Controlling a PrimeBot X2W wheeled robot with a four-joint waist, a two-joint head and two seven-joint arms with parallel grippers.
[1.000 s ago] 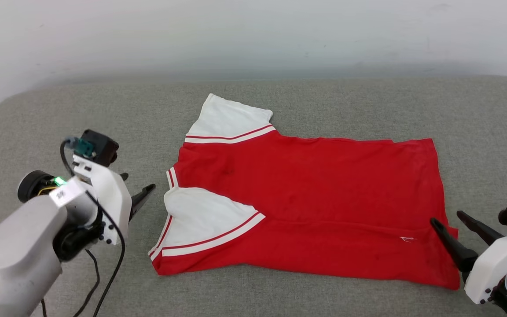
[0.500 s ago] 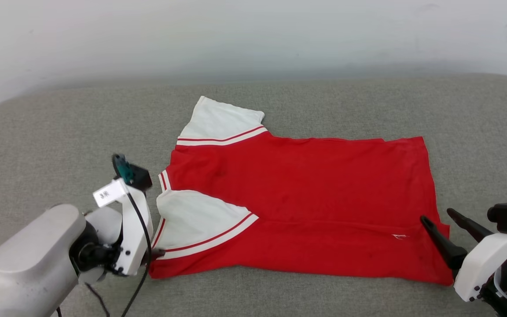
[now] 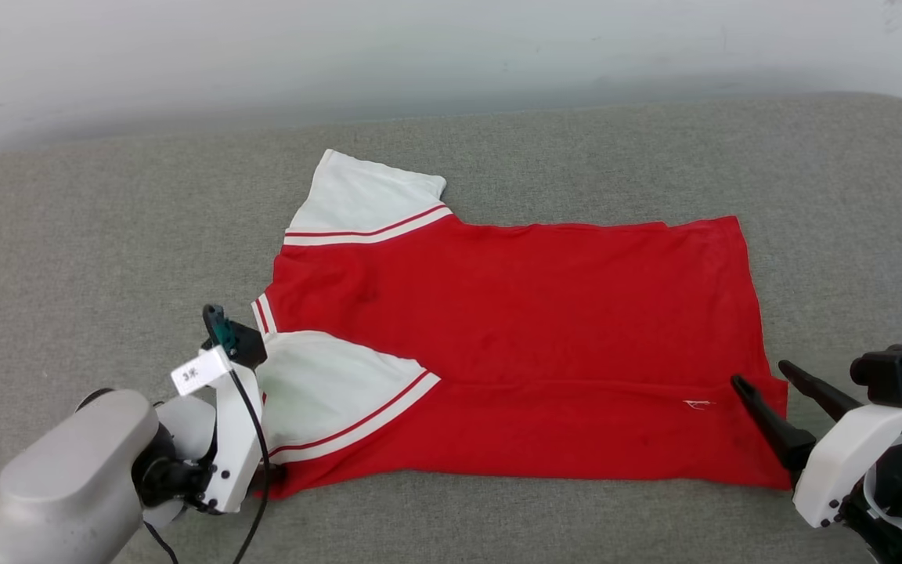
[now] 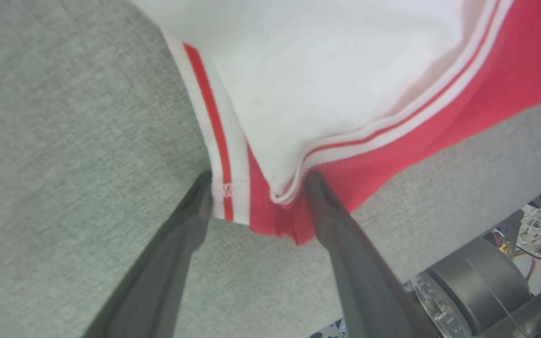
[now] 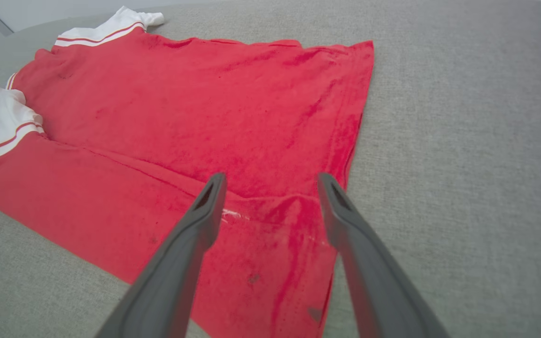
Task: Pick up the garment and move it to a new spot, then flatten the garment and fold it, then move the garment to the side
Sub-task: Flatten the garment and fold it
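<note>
Jersey shirt lies flat on the grey cushion, mid-frame in the head view. Neck end points to 9 o'clock, bottom hem to 3 o'clock. One white sleeve sticks out at 11 o'clock; the other lies folded onto the red body at 8 o'clock. A crease runs from that sleeve toward the hem, with a small white mark near its 3 o'clock end.

My left gripper is at the shirt's 8 o'clock corner, fingers spread and not clamped. They straddle the corner: one tip sits at the striped trim, the other at the sleeve's folded edge, red fabric between them. Can't tell if the tips press into the cushion.

My right gripper is at the 4 o'clock corner, also released, fingers apart. In the right wrist view one finger is over red fabric and the other over the hem edge. Can't tell whether either touches the fabric.
</note>
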